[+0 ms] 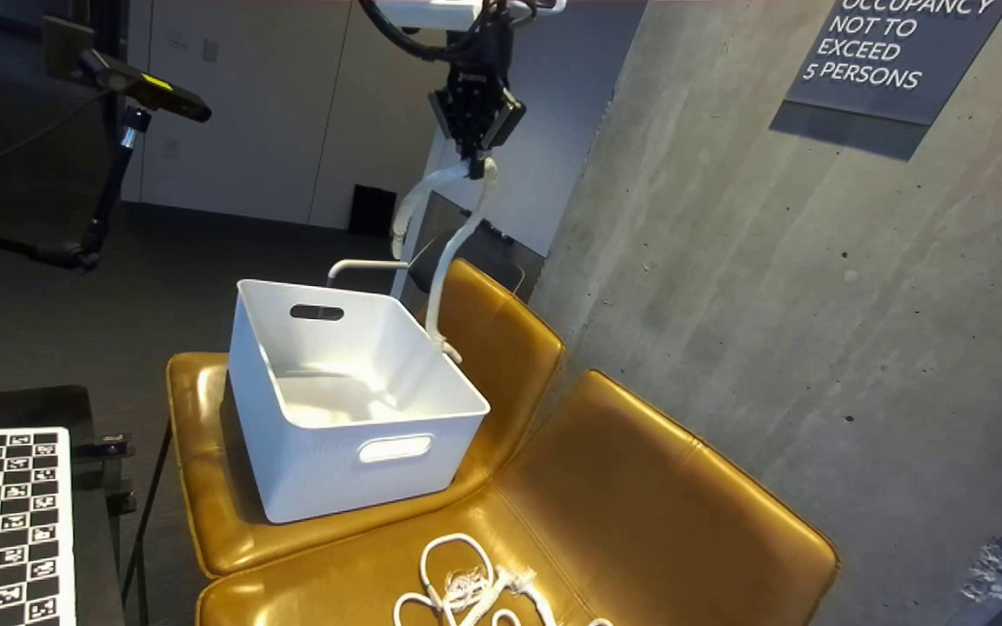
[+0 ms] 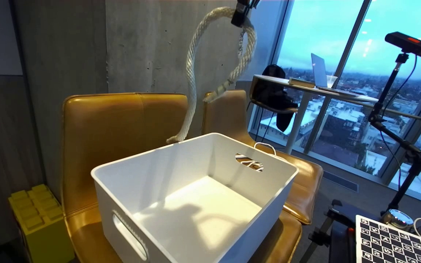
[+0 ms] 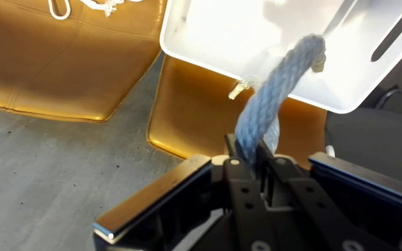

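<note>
Above a yellow-brown leather-like chair (image 1: pixel 201 435) bearing a white rectangular plastic bin (image 1: pixel 327 474), a thick off-white twisted rope (image 2: pixel 191 65) is held clamped in the black two-fingered end effector (image 3: pixel 250 153), its ends dangling, one of them near the bin's rim.

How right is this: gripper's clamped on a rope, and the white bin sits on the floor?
Wrong surface: the white bin sits on a chair, as both exterior views show. The gripper is indeed clamped on a rope.
</note>
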{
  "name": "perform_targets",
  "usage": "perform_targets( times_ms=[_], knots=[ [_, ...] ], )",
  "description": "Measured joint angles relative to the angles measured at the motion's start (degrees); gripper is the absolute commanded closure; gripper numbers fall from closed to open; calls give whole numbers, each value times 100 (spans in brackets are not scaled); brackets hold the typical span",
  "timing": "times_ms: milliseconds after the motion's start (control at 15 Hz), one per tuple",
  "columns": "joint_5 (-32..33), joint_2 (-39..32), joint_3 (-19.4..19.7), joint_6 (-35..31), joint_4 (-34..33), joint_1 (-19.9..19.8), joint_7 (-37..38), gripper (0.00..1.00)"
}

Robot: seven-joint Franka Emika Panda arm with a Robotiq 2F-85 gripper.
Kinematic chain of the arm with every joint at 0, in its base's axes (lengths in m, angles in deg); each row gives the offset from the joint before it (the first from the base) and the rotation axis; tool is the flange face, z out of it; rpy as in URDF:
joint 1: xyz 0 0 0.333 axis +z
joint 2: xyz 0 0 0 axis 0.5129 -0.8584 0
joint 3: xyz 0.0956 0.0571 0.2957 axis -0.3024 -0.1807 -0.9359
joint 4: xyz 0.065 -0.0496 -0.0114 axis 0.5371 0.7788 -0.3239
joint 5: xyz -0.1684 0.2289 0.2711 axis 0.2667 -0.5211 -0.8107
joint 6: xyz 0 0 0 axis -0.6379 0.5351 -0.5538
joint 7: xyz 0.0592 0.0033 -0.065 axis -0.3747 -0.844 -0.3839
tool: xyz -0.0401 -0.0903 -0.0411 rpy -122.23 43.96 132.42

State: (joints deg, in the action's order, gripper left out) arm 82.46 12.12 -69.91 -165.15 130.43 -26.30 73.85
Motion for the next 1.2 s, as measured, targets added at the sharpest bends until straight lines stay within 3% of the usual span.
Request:
perform_targets(
  times_ms=[667, 1200],
  knots=[
    [-32, 1389, -381, -144, 2259, 257, 611, 97],
    [-32, 1616, -259, -535, 3034, 102, 641, 97]
  ],
)
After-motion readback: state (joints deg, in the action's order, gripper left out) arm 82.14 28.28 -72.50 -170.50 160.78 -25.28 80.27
